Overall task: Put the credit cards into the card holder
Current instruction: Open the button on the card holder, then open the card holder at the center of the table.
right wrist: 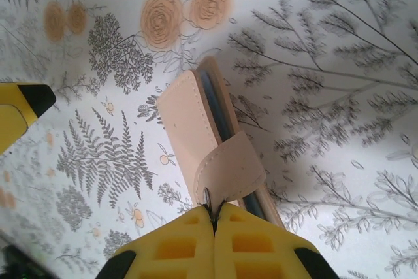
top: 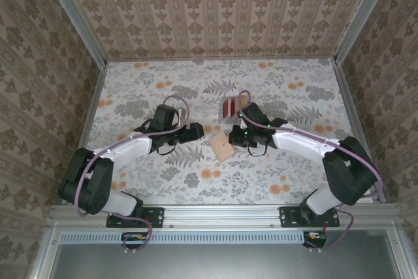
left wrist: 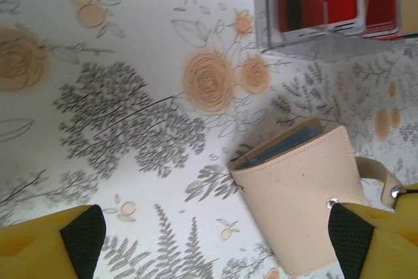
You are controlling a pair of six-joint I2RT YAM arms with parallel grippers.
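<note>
My fingers (right wrist: 170,249) are blocky yellow plastic with black pads (left wrist: 85,233); my arms (top: 125,147) are white with black joints, trailed by pale mauve cables (top: 175,99).

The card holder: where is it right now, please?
Top view: the card holder lies mid-table between the arms, nearer than the clear card rack, its strap pinched by the right pincer.

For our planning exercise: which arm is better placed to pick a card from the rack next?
Left. The left gripper is open and free, facing the rack; the right gripper is shut on the wallet strap.
</note>
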